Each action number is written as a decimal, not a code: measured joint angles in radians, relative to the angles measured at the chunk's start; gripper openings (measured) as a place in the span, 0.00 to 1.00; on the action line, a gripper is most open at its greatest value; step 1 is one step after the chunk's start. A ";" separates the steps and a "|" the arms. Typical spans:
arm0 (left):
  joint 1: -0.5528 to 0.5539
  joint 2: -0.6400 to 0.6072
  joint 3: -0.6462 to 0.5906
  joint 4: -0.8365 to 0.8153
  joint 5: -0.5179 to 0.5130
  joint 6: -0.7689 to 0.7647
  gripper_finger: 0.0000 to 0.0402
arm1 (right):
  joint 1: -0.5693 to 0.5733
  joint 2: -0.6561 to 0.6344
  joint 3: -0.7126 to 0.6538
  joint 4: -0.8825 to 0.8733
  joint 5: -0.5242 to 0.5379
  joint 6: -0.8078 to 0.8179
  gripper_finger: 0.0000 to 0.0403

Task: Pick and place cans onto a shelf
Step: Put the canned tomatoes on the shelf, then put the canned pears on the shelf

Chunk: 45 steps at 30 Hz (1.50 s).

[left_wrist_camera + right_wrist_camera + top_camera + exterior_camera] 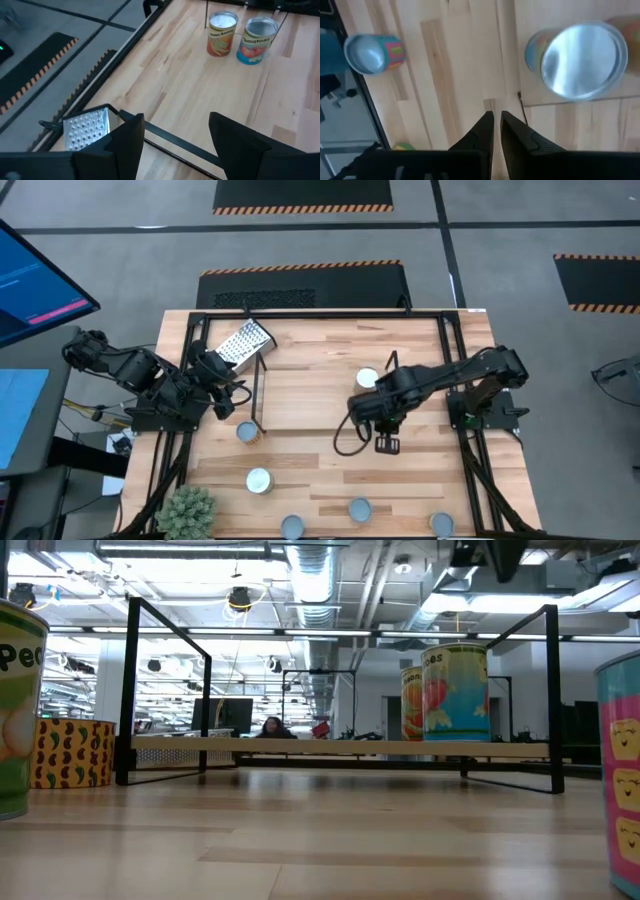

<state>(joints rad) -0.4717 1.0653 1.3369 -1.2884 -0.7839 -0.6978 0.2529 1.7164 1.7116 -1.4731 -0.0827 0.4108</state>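
Several small cans stand on the wood table: one with a whitish lid [367,378] at mid-table, one near the left [247,432], one lower left [258,480], and three along the near edge [359,508]. In the low view one can [455,690] stands upright on the board of the black-wire shelf [340,747]; its thin rods also show in the high view [257,395]. My right gripper [385,442] is shut and empty over bare table, a silver-lidded can [582,60] a little way off. My left gripper [215,370] is open and empty at the left, near the grater.
A perforated metal grater [245,342] lies at the far left, by my left gripper [175,135]. Two labelled cans [222,34] stand beyond it. A small green plant [185,510] sits at the near left corner. A black frame [300,315] edges the table.
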 joint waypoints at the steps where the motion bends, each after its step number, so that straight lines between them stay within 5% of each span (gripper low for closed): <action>1: 0.000 0.000 0.000 0.000 -0.008 0.007 0.53 | 0.004 -0.001 -0.004 -0.001 0.003 0.008 0.15; 22: 0.000 0.000 0.000 0.001 -0.034 0.020 0.53 | -0.060 0.000 -0.198 0.105 0.037 0.098 0.15; 38: 0.000 0.000 0.000 0.001 -0.036 0.020 0.53 | -0.112 0.000 -0.204 0.128 0.066 0.097 0.15; 45: 0.000 0.000 0.000 0.001 -0.036 0.020 0.53 | -0.093 0.000 -0.165 0.116 -0.066 0.074 0.15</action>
<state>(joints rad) -0.4717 1.0653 1.3369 -1.2877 -0.8196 -0.6773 0.1599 1.7168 1.5469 -1.3571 -0.1484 0.4847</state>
